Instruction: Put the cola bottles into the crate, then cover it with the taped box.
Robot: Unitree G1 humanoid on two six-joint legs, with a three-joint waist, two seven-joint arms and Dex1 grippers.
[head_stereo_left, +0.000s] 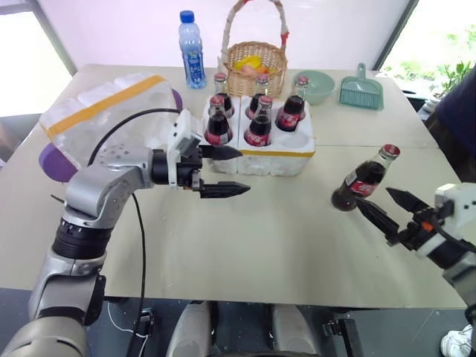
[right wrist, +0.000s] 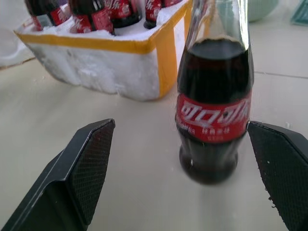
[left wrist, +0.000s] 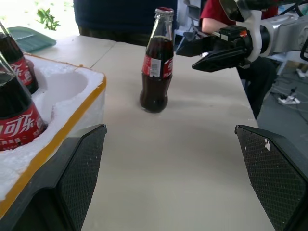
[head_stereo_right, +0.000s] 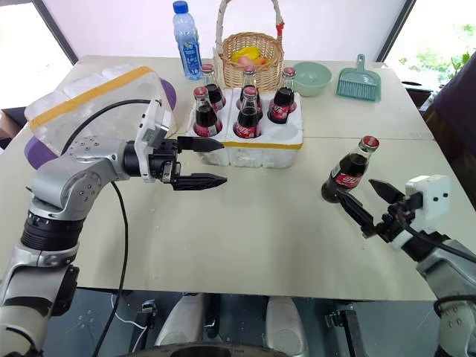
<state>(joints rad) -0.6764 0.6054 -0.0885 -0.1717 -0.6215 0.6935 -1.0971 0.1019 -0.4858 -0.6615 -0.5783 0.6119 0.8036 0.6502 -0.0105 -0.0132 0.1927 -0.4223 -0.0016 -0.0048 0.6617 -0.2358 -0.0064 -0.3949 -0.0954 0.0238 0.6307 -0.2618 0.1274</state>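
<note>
Right gripper (head_stereo_left: pixel 393 213) wide open – near loose bottle (head_stereo_left: pixel 362 179), empty.

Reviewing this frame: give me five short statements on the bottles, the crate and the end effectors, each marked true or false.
1. Five cola bottles stand in the crate. True.
2. The sixth cola bottle lies on its side on the table. False: it stands upright, apart from the crate.
3. The right end effector is shut on that bottle. False: its fingers are open and sit next to the bottle without gripping it.
4. The left end effector is open and holds nothing. True.
5. The taped box already covers the crate. False: it rests on the table beside the crate, on the robot's left.
</note>
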